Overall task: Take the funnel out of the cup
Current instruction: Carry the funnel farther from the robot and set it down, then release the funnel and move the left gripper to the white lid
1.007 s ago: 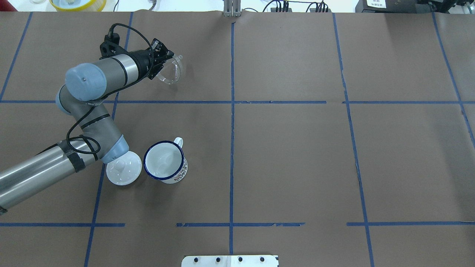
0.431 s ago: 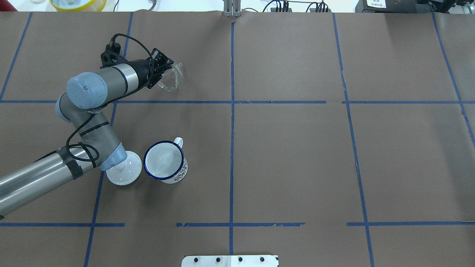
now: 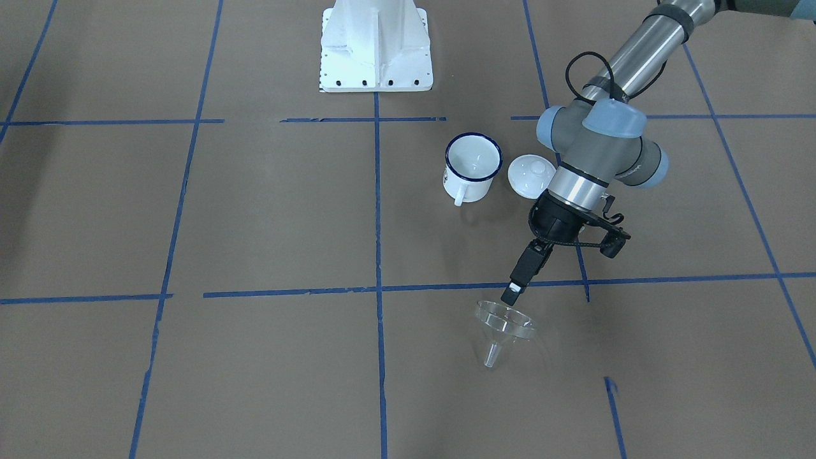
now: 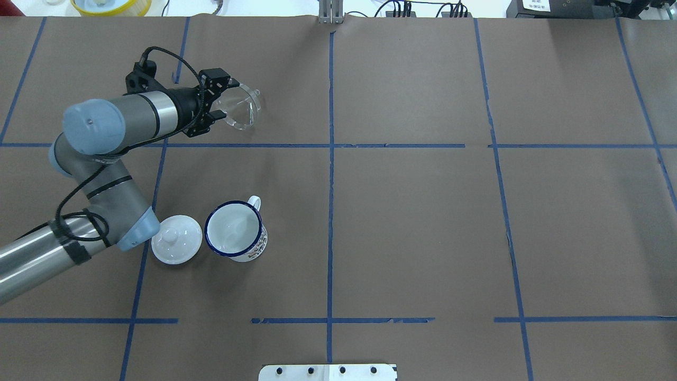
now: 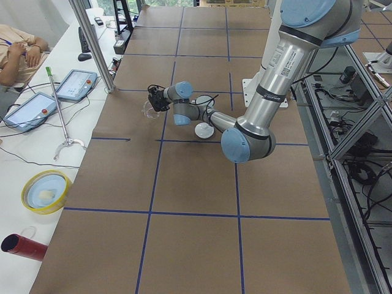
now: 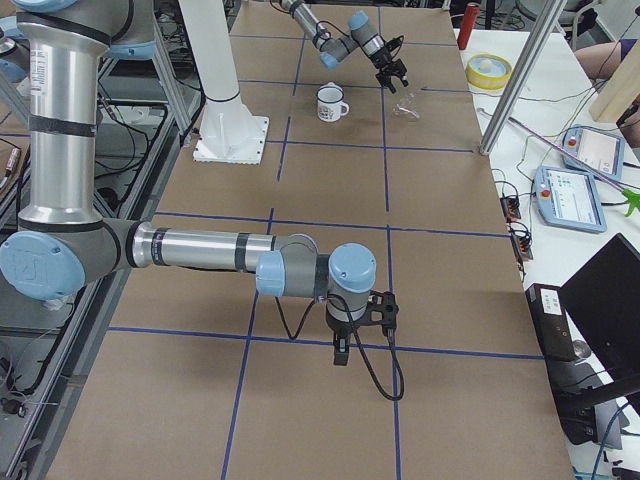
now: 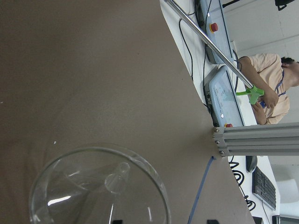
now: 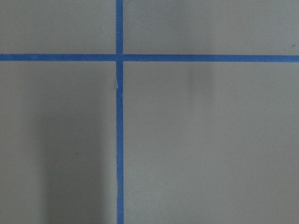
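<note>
The clear funnel [image 4: 241, 108] lies tilted on the brown table at the far left, its spout pointing away from the arm; it also shows in the front view [image 3: 503, 326] and fills the bottom of the left wrist view [image 7: 98, 186]. My left gripper [image 4: 219, 99] is open right beside the funnel's rim, apart from it. The white cup [image 4: 235, 230] with a dark blue rim stands upright and empty, nearer the robot. My right gripper shows only in the exterior right view [image 6: 340, 345], low over the table, and it is wide open.
A white domed lid [image 4: 176, 239] with a knob lies just left of the cup, next to my left arm's elbow [image 4: 135, 225]. Blue tape lines cross the brown table [image 4: 412, 222]. The robot's white base [image 3: 376, 44] is in front of the cup, to the right.
My left gripper has let go of the funnel and drawn back to the left. The funnel stays on the table. The elbow has moved off the lid.
</note>
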Robot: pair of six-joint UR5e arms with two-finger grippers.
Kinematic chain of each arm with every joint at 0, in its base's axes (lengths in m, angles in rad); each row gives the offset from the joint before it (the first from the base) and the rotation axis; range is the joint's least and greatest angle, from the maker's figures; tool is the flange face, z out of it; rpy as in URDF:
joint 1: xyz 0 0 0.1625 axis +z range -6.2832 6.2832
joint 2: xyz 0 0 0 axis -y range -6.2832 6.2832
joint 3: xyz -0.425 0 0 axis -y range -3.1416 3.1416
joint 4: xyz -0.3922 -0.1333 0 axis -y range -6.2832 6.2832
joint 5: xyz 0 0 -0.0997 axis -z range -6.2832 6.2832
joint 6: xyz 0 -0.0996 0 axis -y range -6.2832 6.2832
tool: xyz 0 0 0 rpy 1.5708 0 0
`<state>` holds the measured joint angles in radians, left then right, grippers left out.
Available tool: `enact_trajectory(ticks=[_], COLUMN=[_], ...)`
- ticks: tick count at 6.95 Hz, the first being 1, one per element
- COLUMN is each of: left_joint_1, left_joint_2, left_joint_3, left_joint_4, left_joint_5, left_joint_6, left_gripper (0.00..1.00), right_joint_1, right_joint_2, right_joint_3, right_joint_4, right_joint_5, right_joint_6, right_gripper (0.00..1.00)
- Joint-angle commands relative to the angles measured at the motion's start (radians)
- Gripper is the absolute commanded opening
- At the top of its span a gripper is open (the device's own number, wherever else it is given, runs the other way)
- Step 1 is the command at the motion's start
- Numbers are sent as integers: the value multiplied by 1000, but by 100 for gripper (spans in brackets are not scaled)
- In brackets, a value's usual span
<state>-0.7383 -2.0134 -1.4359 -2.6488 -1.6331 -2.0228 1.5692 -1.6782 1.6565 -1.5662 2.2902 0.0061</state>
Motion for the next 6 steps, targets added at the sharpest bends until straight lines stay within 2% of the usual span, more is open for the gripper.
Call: enact_trajectory(ticks=[1,2,3,4,5,6], left_joint_1=[-15,-16,-33,-33,-9,29], left_joint_2=[179,211,209,231,248,251], left_joint_3=[-388,-490,-520,-565,-555,-522], left_joint_4=[399,623,832,960,989,994], left_joint_5=[-106,-188,-224,-231,-307,-318], left_joint_6=[175,269,367,404,406,406], left_gripper=[100,100,100,100,100,100], right_joint_1=[0,0,0,0,0,0], right_joint_2=[2,0,0,0,0,0], right_joint_3=[0,0,0,0,0,0], right_joint_4=[0,0,0,0,0,0], right_joint_5=[0,0,0,0,0,0], right_joint_6=[0,0,0,0,0,0], right_gripper=[100,100,100,100,100,100])
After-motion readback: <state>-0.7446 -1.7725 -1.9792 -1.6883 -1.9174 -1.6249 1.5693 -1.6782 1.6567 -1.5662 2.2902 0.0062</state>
